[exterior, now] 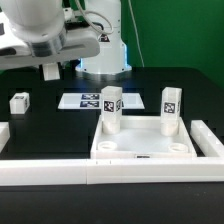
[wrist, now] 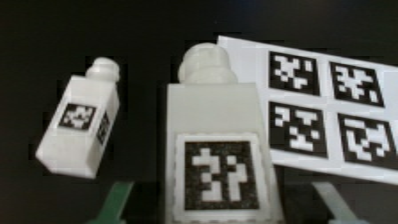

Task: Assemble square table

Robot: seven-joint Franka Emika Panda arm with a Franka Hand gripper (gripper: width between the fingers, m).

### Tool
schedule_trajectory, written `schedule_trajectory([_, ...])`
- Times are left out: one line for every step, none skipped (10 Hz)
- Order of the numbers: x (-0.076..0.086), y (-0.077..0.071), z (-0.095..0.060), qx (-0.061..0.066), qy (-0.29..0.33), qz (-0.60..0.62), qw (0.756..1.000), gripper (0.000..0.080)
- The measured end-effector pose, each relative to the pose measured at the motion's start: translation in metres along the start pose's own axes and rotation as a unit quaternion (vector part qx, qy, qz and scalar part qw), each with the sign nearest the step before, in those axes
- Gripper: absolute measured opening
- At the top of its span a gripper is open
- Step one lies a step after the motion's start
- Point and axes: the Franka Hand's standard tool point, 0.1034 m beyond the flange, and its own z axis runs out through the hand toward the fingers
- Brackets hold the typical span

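The square table's white top (exterior: 140, 150) lies rim-up near the front, with two tagged legs standing in its far corners, one (exterior: 112, 110) toward the exterior view's left and one (exterior: 170, 108) toward its right. A third leg (exterior: 18, 101) lies loose on the black table at the exterior view's left, and shows again in the wrist view (wrist: 80, 120). My gripper (exterior: 50, 72) hangs above the table between that leg and the marker board. In the wrist view, my gripper (wrist: 224, 200) is shut on a fourth leg (wrist: 214, 130), tag facing the camera, between the green fingers (wrist: 121, 200).
The marker board (exterior: 85, 100) lies flat behind the table top and appears behind the held leg in the wrist view (wrist: 329, 95). Long white rails run along the front (exterior: 60, 172) and the exterior view's right (exterior: 208, 140). The robot base (exterior: 100, 50) stands at the back.
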Motion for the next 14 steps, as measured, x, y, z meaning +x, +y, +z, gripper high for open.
schedule_trajectory([0.005,0.003,-0.003,-0.007,0.036,-0.002,0.999,0.029])
schedule_trajectory([0.005,0.0,-0.007,-0.01,0.062,-0.003,0.998,0.029])
schedule_trajectory([0.012,-0.007,-0.024,-0.02,0.097,-0.008,0.995,0.029])
schedule_trajectory([0.018,-0.014,-0.048,-0.029,0.138,-0.022,0.99,0.029])
schedule_trajectory([0.021,-0.024,-0.073,-0.035,0.177,-0.03,0.983,0.029])
schedule_trajectory([0.024,-0.039,-0.099,-0.04,0.209,-0.032,0.977,0.029])
schedule_trajectory([0.026,-0.052,-0.122,-0.047,0.235,-0.029,0.97,0.029])
schedule_trajectory([0.026,-0.067,-0.146,-0.032,0.267,0.004,0.963,0.029])
schedule_trajectory([0.03,-0.079,-0.162,-0.014,0.312,0.042,0.949,0.029])
schedule_trajectory([0.033,-0.09,-0.171,-0.008,0.335,0.073,0.939,0.029])
schedule_trajectory([0.045,-0.1,-0.18,0.005,0.369,0.102,0.924,0.029])
schedule_trajectory([0.056,-0.104,-0.184,0.025,0.414,0.121,0.902,0.029])
schedule_trajectory([0.052,-0.102,-0.178,0.016,0.427,0.108,0.898,0.029])
schedule_trajectory([0.055,-0.1,-0.184,0.008,0.465,0.11,0.878,0.029])
